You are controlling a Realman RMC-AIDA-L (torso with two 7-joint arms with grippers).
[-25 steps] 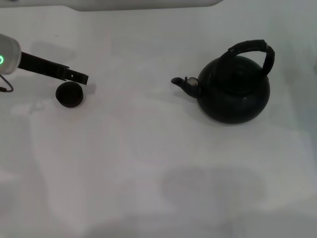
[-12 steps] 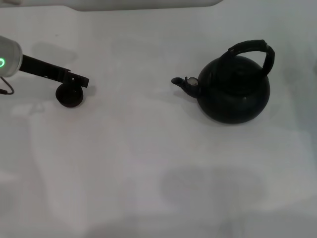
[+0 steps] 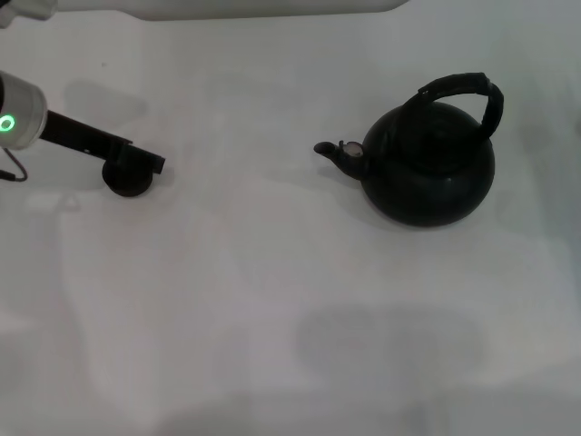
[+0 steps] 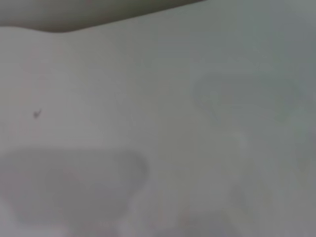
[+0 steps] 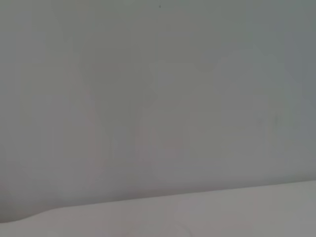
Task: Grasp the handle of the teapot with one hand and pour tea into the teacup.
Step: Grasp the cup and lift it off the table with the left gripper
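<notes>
Lowered since a second ago: the left gripper (image 3: 150, 164), whose dark fingers now overlap the far rim of the teacup (image 3: 125, 179) instead of sitting just behind it; the cup itself is unmoved.

Left gripper: at the table's (image 3: 272, 300) left side, over the teacup; how far apart its fingers are, and whether they pinch the rim, cannot be told.

Teacup: small, round, dark, well apart from the teapot.

Teapot (image 3: 431, 168): matte black, upright at right, spout (image 3: 329, 153) pointing toward the cup (handle (image 3: 465, 88) arched over the top, untouched).

Right gripper: not visible in any view.
</notes>
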